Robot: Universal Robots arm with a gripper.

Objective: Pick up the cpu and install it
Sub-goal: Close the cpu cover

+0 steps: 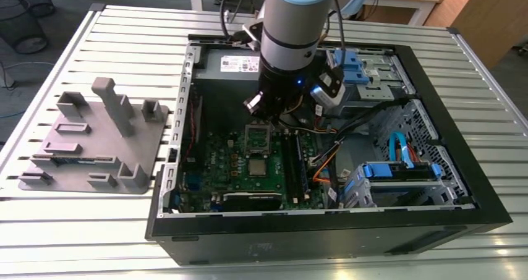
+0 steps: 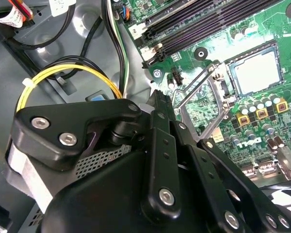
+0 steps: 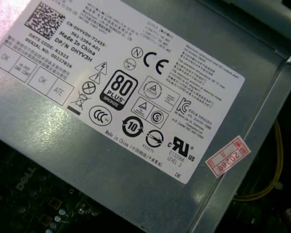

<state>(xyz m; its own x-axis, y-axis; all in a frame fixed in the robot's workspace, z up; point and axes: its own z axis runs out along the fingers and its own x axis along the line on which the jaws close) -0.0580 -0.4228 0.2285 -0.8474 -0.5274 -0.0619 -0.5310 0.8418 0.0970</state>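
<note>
The cpu is a silver-grey square lying flat in the socket on the green motherboard. It also shows in the second wrist view as a pale square inside the socket's dark border. The hinged metal socket frame stands swung open right behind it, and its thin outline rises in front of the board. My gripper hangs low inside the case, over that open frame and a short way behind the cpu. Its black linkage covers much of the second wrist view.
The open computer case lies on a slatted metal table. A grey moulded tray with upright posts sits at the exterior view's left. A labelled power supply, memory slots, drive cages and cables crowd around the board.
</note>
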